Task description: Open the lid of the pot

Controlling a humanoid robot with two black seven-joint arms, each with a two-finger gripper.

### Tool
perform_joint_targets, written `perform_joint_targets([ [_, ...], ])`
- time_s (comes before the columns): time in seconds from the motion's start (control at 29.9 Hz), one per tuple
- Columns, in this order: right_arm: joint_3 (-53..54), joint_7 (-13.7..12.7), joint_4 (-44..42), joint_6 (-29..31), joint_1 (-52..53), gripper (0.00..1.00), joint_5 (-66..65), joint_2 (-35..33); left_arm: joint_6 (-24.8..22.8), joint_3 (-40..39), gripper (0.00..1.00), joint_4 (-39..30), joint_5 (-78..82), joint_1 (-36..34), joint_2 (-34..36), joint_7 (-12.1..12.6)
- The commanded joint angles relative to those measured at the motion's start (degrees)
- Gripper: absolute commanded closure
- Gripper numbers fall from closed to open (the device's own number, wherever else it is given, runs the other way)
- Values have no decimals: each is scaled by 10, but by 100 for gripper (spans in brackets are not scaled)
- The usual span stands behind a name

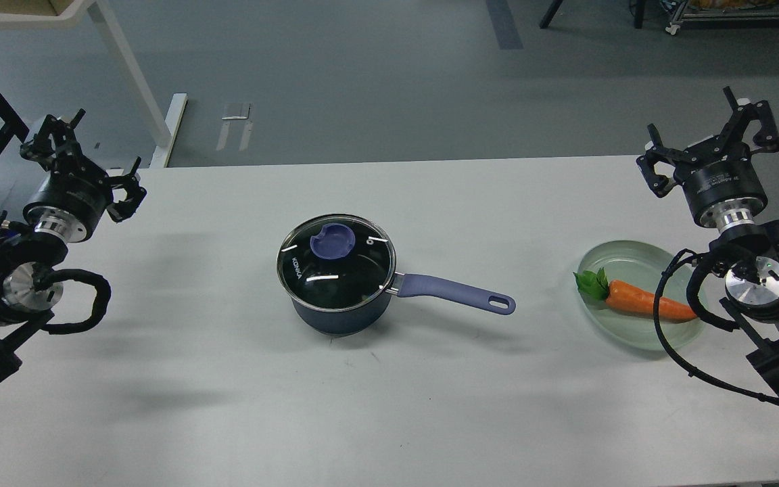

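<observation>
A dark blue pot (339, 316) stands at the middle of the white table, its purple handle (460, 293) pointing right. A glass lid (335, 262) with a purple knob (333, 242) sits closed on it. My left gripper (82, 145) is open and empty at the table's far left edge, well away from the pot. My right gripper (714, 132) is open and empty at the far right edge, beyond the plate.
A pale green plate (623, 256) with a toy carrot (643, 301) in it lies right of the pot, close to my right arm. A black cable (677, 345) loops from that arm over the plate's edge. A table leg (129, 74) stands behind, at the left.
</observation>
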Motion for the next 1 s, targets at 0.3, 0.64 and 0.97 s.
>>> perform_joint_targets([
  [0.3, -171, 2, 57, -3, 125, 0, -83, -167, -9, -2, 0, 7, 0, -13, 24, 32],
  [0.64, -475, 6, 156, -50, 354, 0, -354, -204, -16, 2, 0, 5, 0, -18, 21, 54],
  [0.97, -707, 10, 225, -92, 518, 0, -637, -136, -17, 2, 0, 3, 1, -18, 24, 54],
])
